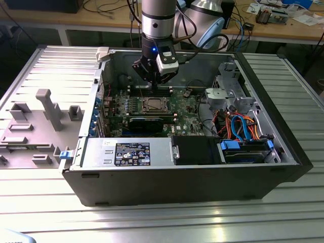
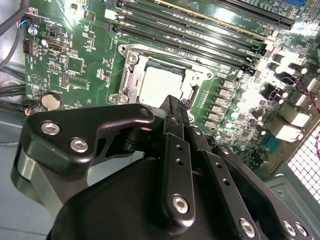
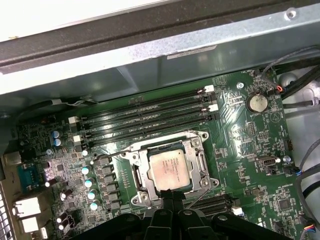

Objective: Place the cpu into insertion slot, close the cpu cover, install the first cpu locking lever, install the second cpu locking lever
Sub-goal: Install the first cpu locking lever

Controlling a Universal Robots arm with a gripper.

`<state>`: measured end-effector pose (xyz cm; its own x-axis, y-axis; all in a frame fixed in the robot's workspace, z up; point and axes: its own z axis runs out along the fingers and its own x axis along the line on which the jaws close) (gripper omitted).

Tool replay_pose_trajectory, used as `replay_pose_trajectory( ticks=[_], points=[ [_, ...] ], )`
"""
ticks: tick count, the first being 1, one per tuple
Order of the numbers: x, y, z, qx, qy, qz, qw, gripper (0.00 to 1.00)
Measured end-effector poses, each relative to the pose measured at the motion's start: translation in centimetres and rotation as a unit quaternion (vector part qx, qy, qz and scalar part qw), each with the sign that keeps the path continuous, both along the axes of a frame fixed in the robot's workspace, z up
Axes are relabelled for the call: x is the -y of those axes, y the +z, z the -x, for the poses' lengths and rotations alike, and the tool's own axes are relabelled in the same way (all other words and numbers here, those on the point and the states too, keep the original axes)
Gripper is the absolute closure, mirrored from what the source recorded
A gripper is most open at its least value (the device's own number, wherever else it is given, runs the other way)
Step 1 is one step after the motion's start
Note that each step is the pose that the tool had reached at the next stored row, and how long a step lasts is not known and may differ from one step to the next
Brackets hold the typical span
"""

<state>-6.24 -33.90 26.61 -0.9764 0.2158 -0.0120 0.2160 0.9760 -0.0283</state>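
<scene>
My black pincer (image 3: 172,197) hovers pinched together, empty, just above the silvery square cpu (image 3: 170,169), which sits in the silver-rimmed insertion slot (image 3: 141,172). If the chip sits crooked, I judge pressing could bend contacts.

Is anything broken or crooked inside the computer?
Nothing looks broken. The cpu lies flat and square in the insertion slot, with the silver cpu cover framing it. The memory slots run straight and the green board looks clean. The gripper sits close beside the socket.
</scene>
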Motion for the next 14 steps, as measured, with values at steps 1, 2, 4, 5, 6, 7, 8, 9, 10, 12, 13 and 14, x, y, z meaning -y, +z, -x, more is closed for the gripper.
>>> replay_pose_trajectory(
  ticks=[1,2,4,5,6,7,8,9,10,12,13,14],
  points=[
    [0.0,0.0,0.0,0.0,0.0,0.0,1.0,0.89],
    [0.0,0.0,0.0,0.0,0.001,0.0,1.0,0.89],
    [0.0,-0.01,0.0,0.0,0.001,0.0,1.0,0.89],
    [0.0,-0.01,0.0,0.0,0.001,0.0,1.0,0.89],
    [0.0,-0.01,0.0,0.0,0.002,0.0,1.0,0.89],
    [0.0,-0.01,0.0,0.0,0.002,0.0,1.0,0.89],
    [0.0,-0.01,0.0,0.0,0.003,0.0,1.0,0.89],
    [0.0,-0.01,0.0,0.0,0.003,0.0,1.0,0.89],
    [0.0,-0.01,0.0,0.0,0.003,0.0,1.0,0.89],
    [0.0,-0.01,0.0,0.0,0.004,0.0,0.99999,0.89],
    [0.0,-0.01,0.0,0.0,0.004,0.0,0.99999,0.89],
    [0.0,0.0,0.0,0.0,0.004,0.0,0.99999,0.89]
  ],
)
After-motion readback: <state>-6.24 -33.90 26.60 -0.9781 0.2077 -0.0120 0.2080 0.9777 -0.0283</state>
